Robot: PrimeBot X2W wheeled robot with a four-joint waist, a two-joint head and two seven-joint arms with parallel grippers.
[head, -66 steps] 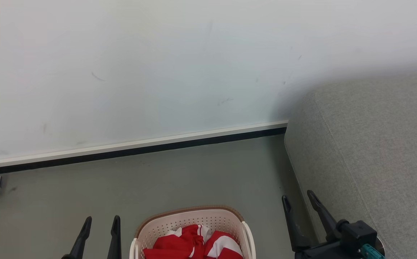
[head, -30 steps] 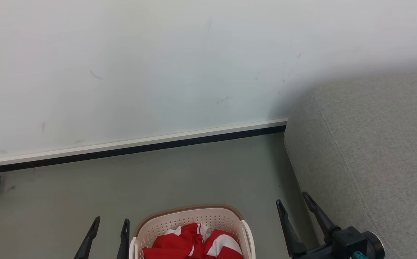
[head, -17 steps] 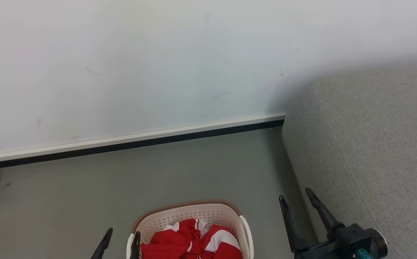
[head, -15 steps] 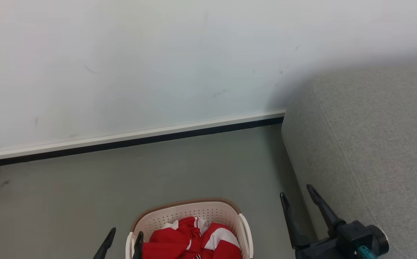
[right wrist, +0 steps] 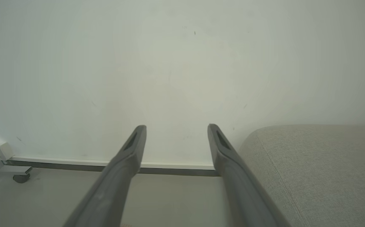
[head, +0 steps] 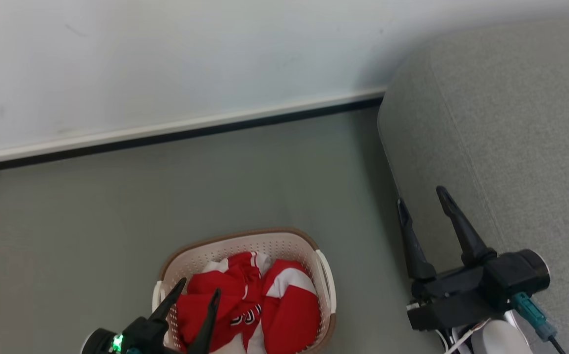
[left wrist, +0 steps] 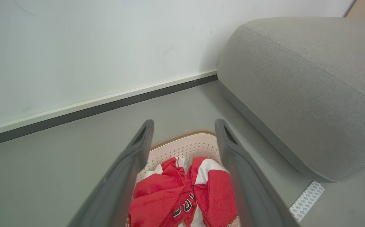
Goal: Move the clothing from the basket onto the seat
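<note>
Fingers [left wrist: 122, 183] wide, left hand [head: 199, 285] above clothing [head: 284, 309]

Grey floor [head: 117, 221] meets scuffed white wall [head: 166, 59] at a white-and-black baseboard [head: 166, 132]. Wheeled white frame leg [right wrist: 14, 170] stands far left, by the wall.

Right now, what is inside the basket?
Crumpled red clothing with white panels lies in the basket. Its floor and anything beneath the top layer are covered.

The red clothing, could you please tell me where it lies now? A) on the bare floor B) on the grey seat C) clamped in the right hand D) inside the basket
D: the clothing lies bunched inside the basket, not on the seat.
</note>
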